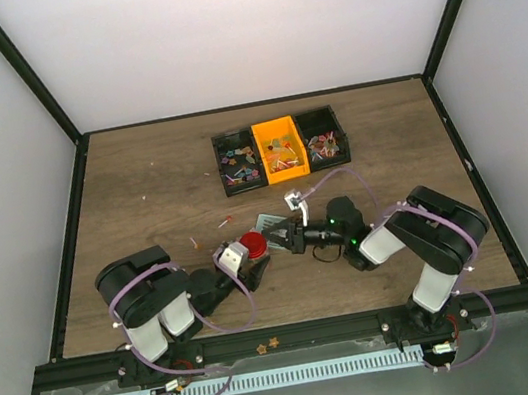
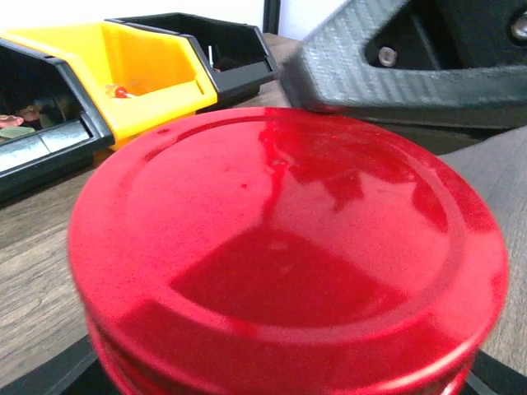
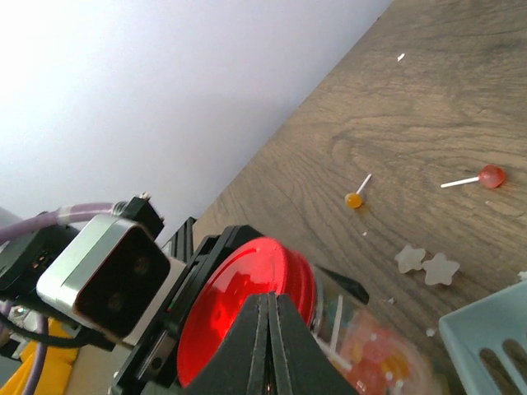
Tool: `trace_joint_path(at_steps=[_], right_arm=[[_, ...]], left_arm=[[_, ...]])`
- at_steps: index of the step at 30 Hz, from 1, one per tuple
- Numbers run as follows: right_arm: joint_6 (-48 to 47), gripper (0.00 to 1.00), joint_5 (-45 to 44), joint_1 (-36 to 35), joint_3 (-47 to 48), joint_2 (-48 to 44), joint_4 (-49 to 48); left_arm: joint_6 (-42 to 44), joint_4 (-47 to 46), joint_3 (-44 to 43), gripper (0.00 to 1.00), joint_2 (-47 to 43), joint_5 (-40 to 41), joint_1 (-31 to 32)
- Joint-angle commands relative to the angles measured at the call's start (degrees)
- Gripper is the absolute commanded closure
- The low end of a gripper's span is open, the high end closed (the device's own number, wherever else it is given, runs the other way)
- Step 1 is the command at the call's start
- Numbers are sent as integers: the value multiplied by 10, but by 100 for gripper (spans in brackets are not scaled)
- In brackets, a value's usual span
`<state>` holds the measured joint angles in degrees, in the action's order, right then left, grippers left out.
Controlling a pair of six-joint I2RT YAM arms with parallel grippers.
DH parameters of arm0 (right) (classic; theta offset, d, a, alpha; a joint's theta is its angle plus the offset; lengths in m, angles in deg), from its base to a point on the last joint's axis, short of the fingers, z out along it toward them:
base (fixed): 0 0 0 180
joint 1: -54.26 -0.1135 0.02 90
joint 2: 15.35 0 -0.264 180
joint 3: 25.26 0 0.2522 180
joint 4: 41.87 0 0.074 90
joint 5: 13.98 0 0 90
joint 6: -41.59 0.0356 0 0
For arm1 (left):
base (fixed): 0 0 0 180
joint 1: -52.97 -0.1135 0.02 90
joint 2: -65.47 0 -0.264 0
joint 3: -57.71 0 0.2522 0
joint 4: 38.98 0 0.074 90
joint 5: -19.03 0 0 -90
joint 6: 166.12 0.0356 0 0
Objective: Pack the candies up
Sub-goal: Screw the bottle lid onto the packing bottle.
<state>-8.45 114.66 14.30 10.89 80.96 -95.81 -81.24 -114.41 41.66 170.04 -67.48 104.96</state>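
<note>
Most of the candies [image 1: 281,157] are in the row of bins well beyond the jar [image 3: 366,341]: an orange bin [image 1: 281,149] in the middle, flanked by black bins [image 1: 236,158]. Some are in the jar too, showing through its clear wall just behind the red lid [image 2: 280,263]. A few lie loose on the table [image 1: 142,197] near the jar: an orange lollipop [image 3: 354,200], a red lollipop [image 3: 492,175] and two pale star sweets [image 3: 426,265].

The lid sits on the jar's mouth and closes it off.

Left gripper [image 1: 250,257]: jaws spread wide, one on each side of the jar, gripping it just under the lid. The lid fills about half of the left wrist view (the jar's contents don't show from there).

Right gripper [image 3: 268,329]: jaws fully together with nothing between them. The tips are right at the lid's face, on the side of the jar opposite the left gripper. Can't tell whether they touch it. In the left wrist view its dark body hangs over the lid's far rim and hides part of the table behind it.

Teal scoop [image 3: 486,337]: on the table just beside the jar, on the body side away from the lid. Only a slotted corner shows.
</note>
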Motion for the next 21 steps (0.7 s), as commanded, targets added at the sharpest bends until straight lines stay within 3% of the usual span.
trace_joint_path(at_steps=[1, 13, 18, 21], right_arm=[[24, 99, 127, -68, -48, 25, 14], [40, 99, 100, -80, -88, -5, -28], [22, 98, 67, -46, -84, -68, 52], [1, 87, 31, -30, -72, -106, 121]], left_arm=[[-62, -123, 98, 30, 57, -8, -9], [-67, -124, 97, 30, 66, -23, -10], [-67, -124, 108, 29, 51, -18, -10], [-67, -123, 113, 21, 40, -23, -9]])
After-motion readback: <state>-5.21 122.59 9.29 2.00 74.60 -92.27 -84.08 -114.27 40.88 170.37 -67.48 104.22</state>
